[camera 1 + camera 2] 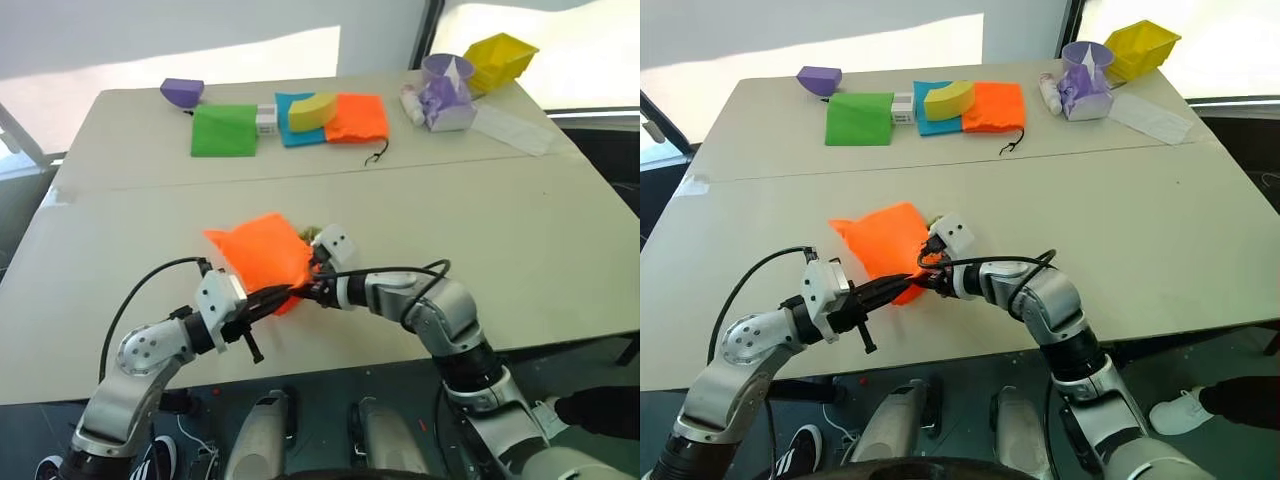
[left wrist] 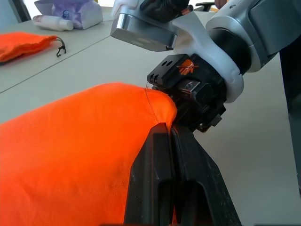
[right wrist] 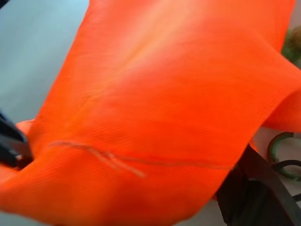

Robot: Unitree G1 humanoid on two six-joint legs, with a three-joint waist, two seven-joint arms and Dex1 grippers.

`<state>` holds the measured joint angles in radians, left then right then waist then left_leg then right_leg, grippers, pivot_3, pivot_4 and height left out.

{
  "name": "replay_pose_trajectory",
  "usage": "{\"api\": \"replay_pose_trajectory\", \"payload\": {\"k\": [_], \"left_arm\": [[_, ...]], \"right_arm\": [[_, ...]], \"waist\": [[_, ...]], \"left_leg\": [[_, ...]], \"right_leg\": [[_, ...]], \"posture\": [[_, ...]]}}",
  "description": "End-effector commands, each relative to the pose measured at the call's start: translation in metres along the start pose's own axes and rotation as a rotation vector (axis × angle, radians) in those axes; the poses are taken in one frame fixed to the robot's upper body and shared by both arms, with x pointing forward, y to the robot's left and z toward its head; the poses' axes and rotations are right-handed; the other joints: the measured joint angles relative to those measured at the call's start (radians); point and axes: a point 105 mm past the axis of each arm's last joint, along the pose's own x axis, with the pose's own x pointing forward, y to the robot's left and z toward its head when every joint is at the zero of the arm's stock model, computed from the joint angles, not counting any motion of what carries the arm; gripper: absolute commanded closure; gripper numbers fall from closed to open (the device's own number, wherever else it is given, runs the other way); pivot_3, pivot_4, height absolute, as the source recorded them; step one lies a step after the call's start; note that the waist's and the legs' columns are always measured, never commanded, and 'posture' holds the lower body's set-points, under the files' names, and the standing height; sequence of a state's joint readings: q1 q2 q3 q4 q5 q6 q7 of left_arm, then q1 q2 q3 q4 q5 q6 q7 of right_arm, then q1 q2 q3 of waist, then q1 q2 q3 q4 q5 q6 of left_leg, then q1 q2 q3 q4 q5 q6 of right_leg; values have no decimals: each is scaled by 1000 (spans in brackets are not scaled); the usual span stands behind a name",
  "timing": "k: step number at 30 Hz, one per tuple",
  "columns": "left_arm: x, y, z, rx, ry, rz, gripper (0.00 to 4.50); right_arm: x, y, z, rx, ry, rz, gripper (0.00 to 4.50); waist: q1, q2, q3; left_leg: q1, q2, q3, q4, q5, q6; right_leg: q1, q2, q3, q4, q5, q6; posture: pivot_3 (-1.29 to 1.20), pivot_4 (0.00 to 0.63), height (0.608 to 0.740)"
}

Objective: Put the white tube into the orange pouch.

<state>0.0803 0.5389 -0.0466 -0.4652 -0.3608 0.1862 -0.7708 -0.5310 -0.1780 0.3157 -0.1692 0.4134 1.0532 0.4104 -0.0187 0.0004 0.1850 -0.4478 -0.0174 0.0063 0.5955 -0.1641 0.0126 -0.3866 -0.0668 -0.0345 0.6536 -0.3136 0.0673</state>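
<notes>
The orange pouch (image 1: 262, 258) is lifted off the near half of the table (image 1: 520, 250), caught between the two arms. The left gripper (image 1: 283, 294) has its two black fingers (image 2: 164, 179) pressed flat together on the pouch's lower edge, pinching the fabric so that the cloth billows up and away from its tips. The right gripper (image 1: 312, 283) comes in from the other side, meeting the left one almost tip to tip at that same edge of the pouch; its fingertips are lost in the orange cloth, and though it stands partly open, I cannot tell whether it grips anything. One of its black fingers (image 3: 256, 188) shows under the fabric, and just beside it lies the fuzzy green ring (image 3: 281, 157) of the cord.

Well beyond both grippers, along the far side of the table, sit a green pouch (image 1: 224, 130), a blue pouch (image 1: 290, 118) with a yellow bowl (image 1: 313, 111) on it, and a second, darker orange pouch (image 1: 358, 118). Farther right of those are a white bottle (image 1: 411, 104), a purple cup (image 1: 447, 70) and a yellow bin (image 1: 500, 60). A purple bowl (image 1: 182, 92) stands at the far left corner. I cannot make out the white tube anywhere.
</notes>
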Motion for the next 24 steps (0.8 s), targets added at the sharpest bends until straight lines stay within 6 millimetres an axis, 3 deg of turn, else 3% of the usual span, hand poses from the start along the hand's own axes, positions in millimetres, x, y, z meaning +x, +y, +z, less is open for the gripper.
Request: {"api": "replay_pose_trajectory", "payload": {"k": [1,4,13,19,24], "left_arm": [[2,-6,10,37,-34,-12,4500],[1,-9,12,27,-49,-18,4500],[0,-7,8,38,-37,-4,4500],[-4,-6,1,37,-10,4,4500],[-17,3,-7,36,25,40,4500]], "right_arm": [[12,-6,-1,-101,43,-69,2718],[14,-14,-2,-133,61,-118,2718],[22,5,1,-173,38,-26,2718],[9,9,2,-116,20,54,17],[-15,4,-3,-137,38,59,17]], "waist": [[-3,0,0],[-2,0,-3],[-3,0,-3],[-1,1,-3],[4,1,-3]], "left_leg": [[0,0,0,0,0,0],[2,0,0,0,0,0],[3,0,0,0,-1,-2],[3,1,0,-1,-1,-1],[1,1,0,-1,-1,-2]], "right_leg": [[0,0,0,0,0,0],[0,0,0,2,0,0],[0,0,0,2,2,-3],[-2,0,0,2,2,-3],[-2,0,0,0,2,-3]], "posture": [[0,150,740],[0,150,740],[0,150,740],[0,150,740],[0,150,740]]}}
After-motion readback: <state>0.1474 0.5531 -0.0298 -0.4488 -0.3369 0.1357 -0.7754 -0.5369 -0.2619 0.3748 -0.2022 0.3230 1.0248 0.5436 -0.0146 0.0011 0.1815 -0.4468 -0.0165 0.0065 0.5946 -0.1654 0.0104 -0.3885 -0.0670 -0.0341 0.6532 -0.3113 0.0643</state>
